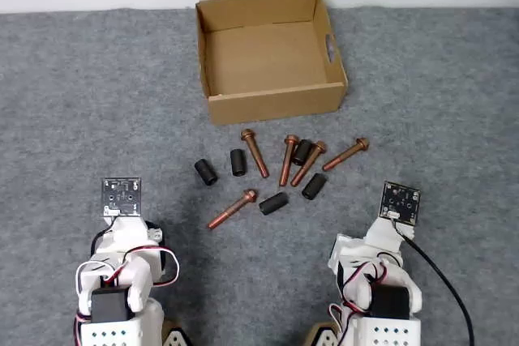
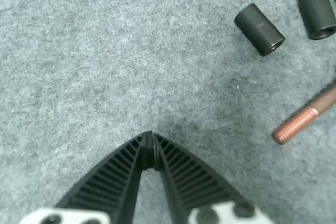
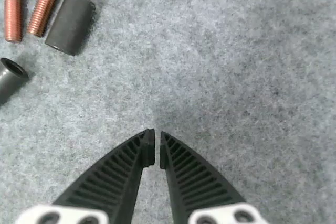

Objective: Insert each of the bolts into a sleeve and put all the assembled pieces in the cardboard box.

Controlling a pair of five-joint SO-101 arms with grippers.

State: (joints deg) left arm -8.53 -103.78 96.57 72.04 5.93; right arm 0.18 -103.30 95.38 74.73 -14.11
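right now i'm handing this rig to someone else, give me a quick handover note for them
Left claw: shut, empty, over bare grey mat beside the loose parts.
Right claw: shut, empty, likewise.
Five bolts and five sleeves lie loose on the mat in front of the cardboard box, which is empty.
Done: nothing; no bolt is in a sleeve.
Left: five insertions, then all five pieces into the box.

On my feed the bolts (image 1: 255,155) and sleeves (image 1: 238,162) sit jumbled together mid-desk (image 1: 81,103), right in front of the cardboard box (image 1: 276,104) at the back.
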